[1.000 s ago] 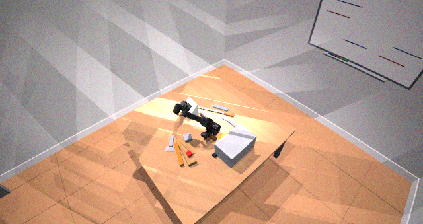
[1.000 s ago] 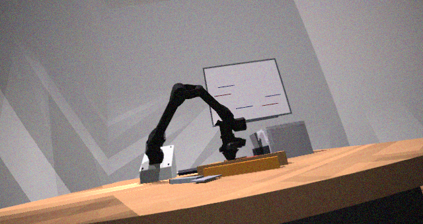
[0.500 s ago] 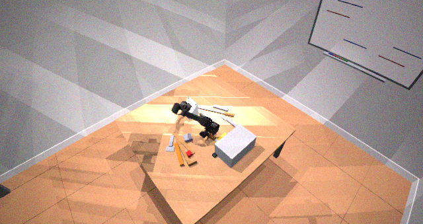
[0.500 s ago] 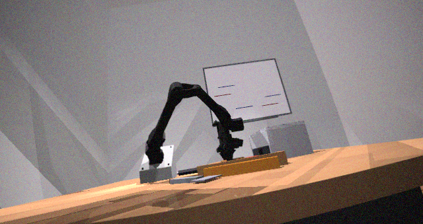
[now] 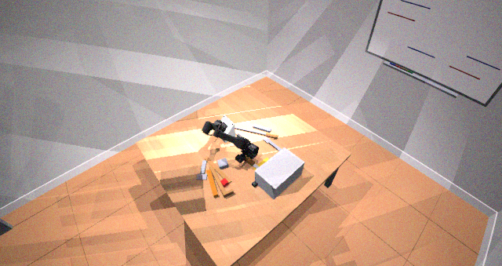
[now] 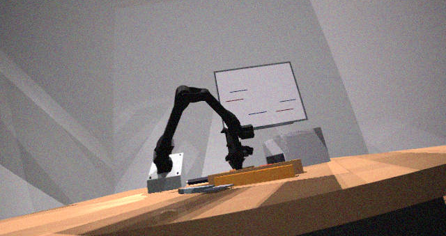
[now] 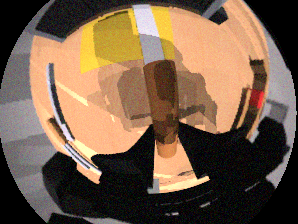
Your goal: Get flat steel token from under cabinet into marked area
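My gripper (image 5: pixel 241 158) (image 6: pixel 237 164) (image 7: pixel 162 124) is low over the table, just in front of the grey cabinet (image 5: pixel 279 172) (image 6: pixel 300 147). It is shut on a brown rod (image 7: pixel 161 99) with a pale grey tip (image 7: pixel 148 28). The rod points forward from the fingers, and its tip reaches over the yellow marked area (image 7: pixel 113 43) (image 5: pixel 261 162) towards the cabinet's dark base. I see no steel token in any view. The cabinet's vent slots are too small to make out.
An orange bar (image 5: pixel 212 182) (image 6: pixel 254 175), a wooden plank (image 5: pixel 227 180) (image 6: pixel 296 164), a red block (image 5: pixel 223 182), a grey block (image 5: pixel 223 163) and a grey bar (image 5: pixel 203 166) lie right of the gripper. An orange-handled tool (image 5: pixel 259 133) and grey bars (image 5: pixel 271 143) lie behind the gripper.
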Controlling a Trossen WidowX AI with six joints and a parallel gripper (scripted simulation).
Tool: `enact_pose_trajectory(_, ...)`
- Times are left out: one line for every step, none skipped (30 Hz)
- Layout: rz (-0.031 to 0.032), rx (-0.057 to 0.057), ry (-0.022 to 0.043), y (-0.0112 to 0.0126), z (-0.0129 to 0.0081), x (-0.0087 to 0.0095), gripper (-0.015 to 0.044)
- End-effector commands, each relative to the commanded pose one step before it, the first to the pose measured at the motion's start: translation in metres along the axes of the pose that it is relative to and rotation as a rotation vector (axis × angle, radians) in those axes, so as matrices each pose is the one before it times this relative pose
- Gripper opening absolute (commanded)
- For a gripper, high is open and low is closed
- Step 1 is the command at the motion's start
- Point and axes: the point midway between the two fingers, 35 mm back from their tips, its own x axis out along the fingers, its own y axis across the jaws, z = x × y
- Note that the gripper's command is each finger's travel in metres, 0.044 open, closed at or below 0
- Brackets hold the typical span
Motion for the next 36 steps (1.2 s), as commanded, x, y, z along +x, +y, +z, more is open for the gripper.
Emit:
enact_pose_trajectory(-0.00025,-0.0039,0.00553,0.00004,-0.00721,0.00082,0.0000)
enact_pose_trajectory(0.00000,0.0000,0.00005,0.00000,-0.00106,0.00001,0.0000)
enact_pose_trajectory(0.00000,0.0000,0.00005,0.00000,-0.00107,0.00001,0.0000)
enact_pose_trajectory(0.00000,0.0000,0.00005,0.00000,-0.00107,0.00001,0.0000)
enact_pose_trajectory(0.00000,0.0000,0.00005,0.00000,-0.00107,0.00001,0.0000)
enact_pose_trajectory(0.00000,0.0000,0.00005,0.00000,-0.00106,0.00001,0.0000)
enact_pose_trajectory(0.00000,0.0000,0.00005,-0.00001,-0.00106,0.00001,0.0000)
enact_pose_trajectory(0.00000,0.0000,0.00005,-0.00001,-0.00106,0.00001,0.0000)
enact_pose_trajectory(0.00000,0.0000,0.00005,-0.00001,-0.00106,0.00001,0.0000)
enact_pose_trajectory(0.00000,0.0000,0.00005,-0.00001,-0.00106,0.00001,0.0000)
enact_pose_trajectory(0.00000,0.0000,0.00005,-0.00001,-0.00106,0.00001,0.0000)
enact_pose_trajectory(0.00000,0.0000,0.00005,-0.00001,-0.00106,0.00001,0.0000)
enact_pose_trajectory(0.00000,0.0000,0.00005,-0.00001,-0.00106,0.00001,0.0000)
enact_pose_trajectory(0.00000,0.0000,0.00005,-0.00001,-0.00106,0.00001,0.0000)
enact_pose_trajectory(0.00000,0.0000,0.00005,-0.00001,-0.00106,0.00001,0.0000)
enact_pose_trajectory(0.00000,0.0000,0.00005,-0.00001,-0.00106,0.00001,0.0000)
enact_pose_trajectory(0.00000,0.0000,0.00005,-0.00001,-0.00106,0.00001,0.0000)
enact_pose_trajectory(0.00000,0.0000,0.00005,-0.00001,-0.00106,0.00001,0.0000)
enact_pose_trajectory(0.00000,0.0000,0.00005,-0.00001,-0.00106,0.00001,0.0000)
enact_pose_trajectory(0.00000,0.0000,0.00005,-0.00001,-0.00106,0.00001,0.0000)
enact_pose_trajectory(0.00000,0.0000,0.00005,-0.00001,-0.00106,0.00001,0.0000)
enact_pose_trajectory(0.00000,0.0000,0.00005,-0.00001,-0.00106,0.00001,0.0000)
enact_pose_trajectory(0.00000,0.0000,0.00005,-0.00001,-0.00106,0.00001,0.0000)
enact_pose_trajectory(0.00000,0.0000,0.00005,-0.00001,-0.00106,0.00001,0.0000)
enact_pose_trajectory(0.00000,0.0000,0.00005,-0.00001,-0.00112,0.00001,0.0000)
enact_pose_trajectory(0.00000,-0.0001,0.00005,-0.00001,-0.00112,0.00001,0.0000)
enact_pose_trajectory(0.00000,0.0000,0.00005,-0.00001,-0.00112,0.00001,0.0000)
enact_pose_trajectory(0.00000,0.0000,0.00005,-0.00001,-0.00112,0.00001,0.0000)
enact_pose_trajectory(0.00000,0.0000,0.00005,-0.00001,-0.00112,0.00001,0.0000)
enact_pose_trajectory(0.00000,0.0000,0.00005,-0.00001,-0.00111,0.00001,0.0000)
enact_pose_trajectory(0.00000,0.0000,0.00005,-0.00002,-0.00111,0.00001,0.0000)
enact_pose_trajectory(0.00000,0.0000,0.00005,-0.00002,-0.00111,0.00001,0.0000)
enact_pose_trajectory(0.00000,0.0000,0.00005,-0.00002,-0.00111,0.00001,0.0000)
enact_pose_trajectory(0.00000,0.0000,0.00005,-0.00001,-0.00111,0.00001,0.0000)
enact_pose_trajectory(0.00000,0.0000,0.00005,-0.00002,-0.00112,0.00001,0.0000)
enact_pose_trajectory(0.00000,0.0000,0.00005,-0.00002,-0.00112,0.00001,0.0000)
